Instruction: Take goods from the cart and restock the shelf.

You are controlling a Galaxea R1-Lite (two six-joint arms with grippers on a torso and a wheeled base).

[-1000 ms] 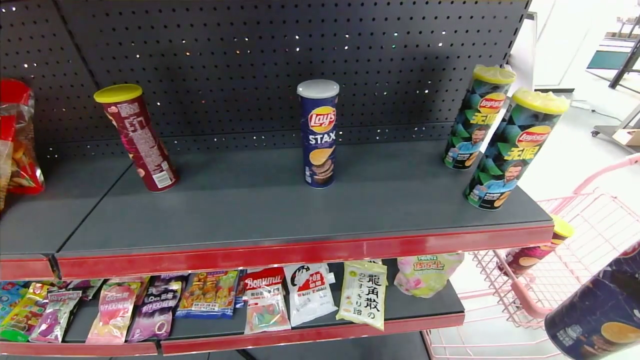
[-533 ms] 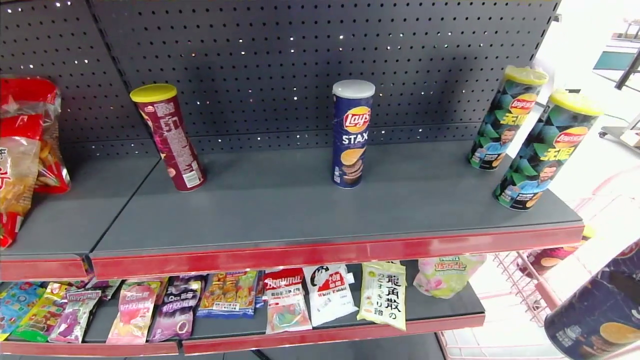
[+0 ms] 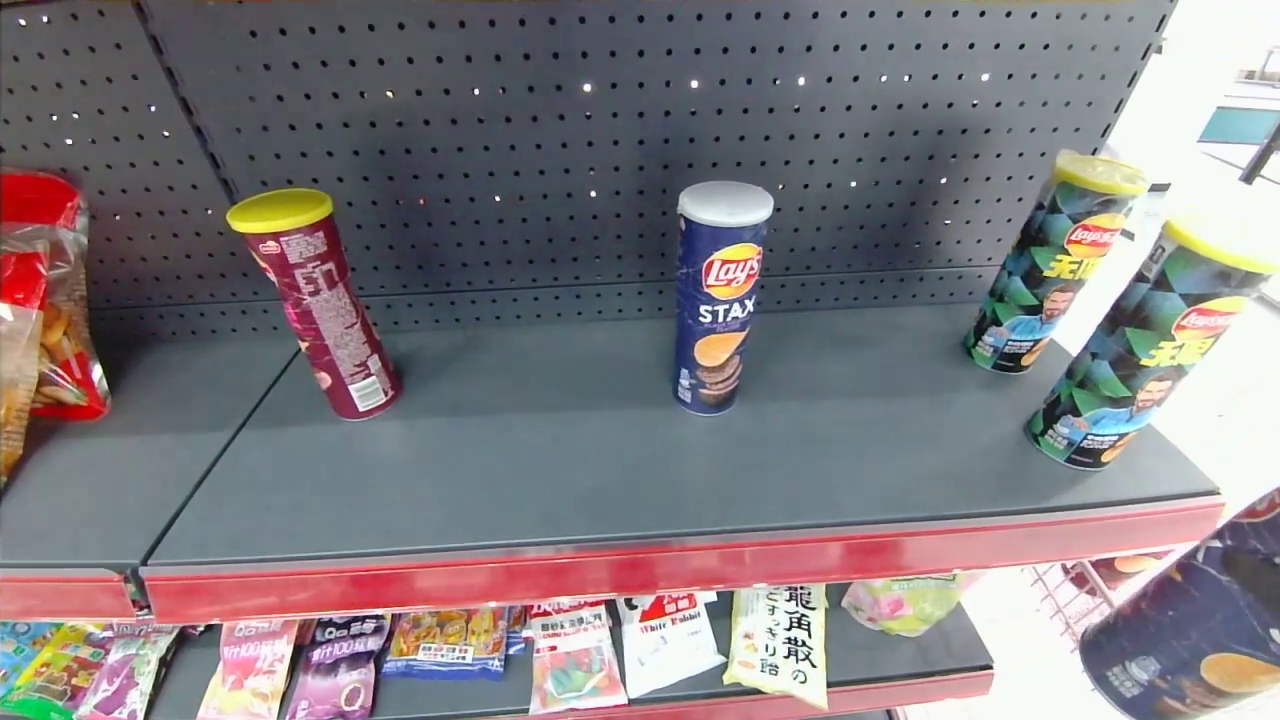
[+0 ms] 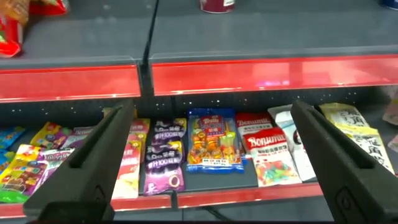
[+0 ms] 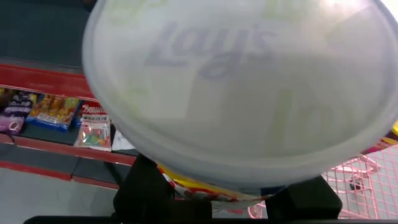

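I judge I am mid-carry: the tube is out of the pink wire cart [image 5: 356,179] and not yet on the shelf. My right claw [image 5: 224,202] is clamped around a dark blue cardboard chip tube with a pale translucent plastic lid [image 3: 1195,620]. It hangs low, below and in front of the right end of the grey metal upper shelf with the red front lip [image 3: 600,480], lid toward my wrist.

My left claw [image 4: 212,112] has its fingers spread wide and holds nothing. It hovers level with the lower shelf of bright sweet packets [image 4: 211,140].

The next move, I think, calls for raising the tube above the red lip, turning it upright, and setting it down on bare grey.

Near the front right corner stands a green-and-black tube with a yellow lid [image 3: 1140,360], with its twin [image 3: 1055,265] behind it near the back edge. I should keep wide of those two. At mid-shelf stands a matching blue tube with a grey lid [image 3: 720,300]; beside it looks the likely spot. Toward the left end is a maroon tube with a yellow lid [image 3: 315,305].
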